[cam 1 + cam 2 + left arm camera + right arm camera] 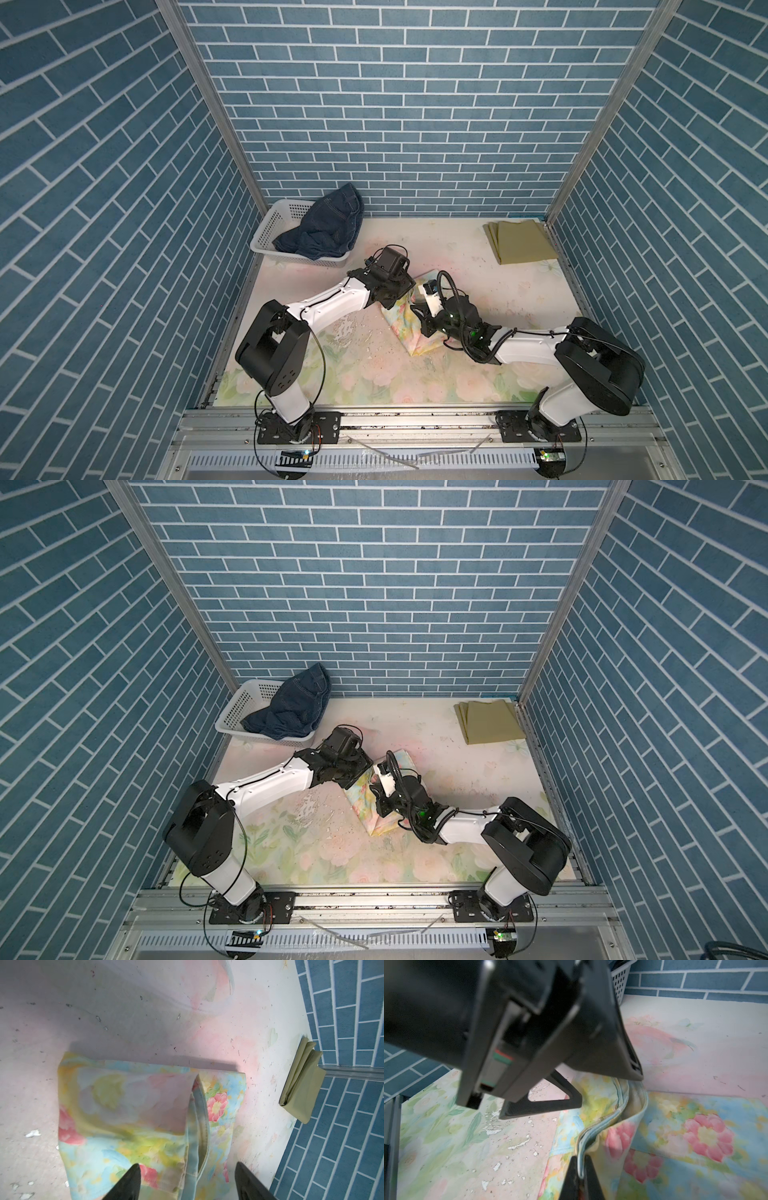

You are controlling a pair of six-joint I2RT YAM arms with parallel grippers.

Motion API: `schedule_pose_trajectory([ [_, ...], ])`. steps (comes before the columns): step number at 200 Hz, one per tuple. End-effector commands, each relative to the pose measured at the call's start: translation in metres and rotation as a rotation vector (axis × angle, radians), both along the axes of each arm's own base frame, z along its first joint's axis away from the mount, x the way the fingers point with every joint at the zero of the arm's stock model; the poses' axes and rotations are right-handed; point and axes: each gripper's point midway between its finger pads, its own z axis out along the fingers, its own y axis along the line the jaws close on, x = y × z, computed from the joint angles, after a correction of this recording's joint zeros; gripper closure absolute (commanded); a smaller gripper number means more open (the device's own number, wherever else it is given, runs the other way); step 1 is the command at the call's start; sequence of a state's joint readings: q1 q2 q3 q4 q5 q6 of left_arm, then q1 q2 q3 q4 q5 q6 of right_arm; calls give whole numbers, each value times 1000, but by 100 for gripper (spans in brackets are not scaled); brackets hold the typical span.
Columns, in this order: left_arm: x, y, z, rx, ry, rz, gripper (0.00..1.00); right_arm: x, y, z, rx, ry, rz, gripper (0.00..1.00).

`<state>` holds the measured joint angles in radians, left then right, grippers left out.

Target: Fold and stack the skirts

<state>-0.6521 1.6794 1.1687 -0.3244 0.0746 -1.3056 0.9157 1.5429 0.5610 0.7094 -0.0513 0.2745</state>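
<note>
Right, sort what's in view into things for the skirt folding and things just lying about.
Job: floral skirt, pinched by right gripper; open left gripper over it; folded olive skirt; denim skirt.
Lying about: white basket, holding the denim skirt.

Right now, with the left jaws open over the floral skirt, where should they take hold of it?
Grip the hemmed edge of the floral skirt, the band that stands up off the layer below. Come down from above: the left gripper straddles it with open jaws, and the right gripper pinches the same hem further along. Elsewhere the cloth lies flat.
</note>
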Motion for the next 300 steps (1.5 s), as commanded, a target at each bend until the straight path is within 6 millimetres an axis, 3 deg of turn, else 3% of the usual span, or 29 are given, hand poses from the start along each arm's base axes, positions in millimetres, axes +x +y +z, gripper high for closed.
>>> schedule_pose_trajectory([
  [1, -6, 6, -12, 14, 39, 8, 27, -6, 12, 4, -7, -70, 42, 100],
  [83, -20, 16, -25, 13, 59, 12, 29, -28, 25, 4, -41, -109, 89, 100],
  [149, -24, 21, -19, -6, 27, 25, 40, -36, 33, 5, -55, -124, 114, 100],
  [178, -22, 18, -17, -23, 17, 20, 55, -39, 34, 6, -64, -135, 119, 100],
  [218, -20, 13, -17, -32, 19, 6, 100, -39, 32, 6, -70, -137, 116, 100],
  [264, -21, 14, -12, -22, 4, -14, 100, -37, 24, 7, -72, -134, 80, 100],
  [288, -21, 17, 1, -2, -48, -54, 100, -31, 8, 5, -69, -81, 48, 60],
  [300, -20, 19, 8, 12, -79, -86, 100, -25, -3, 8, -55, -60, 15, 49],
])
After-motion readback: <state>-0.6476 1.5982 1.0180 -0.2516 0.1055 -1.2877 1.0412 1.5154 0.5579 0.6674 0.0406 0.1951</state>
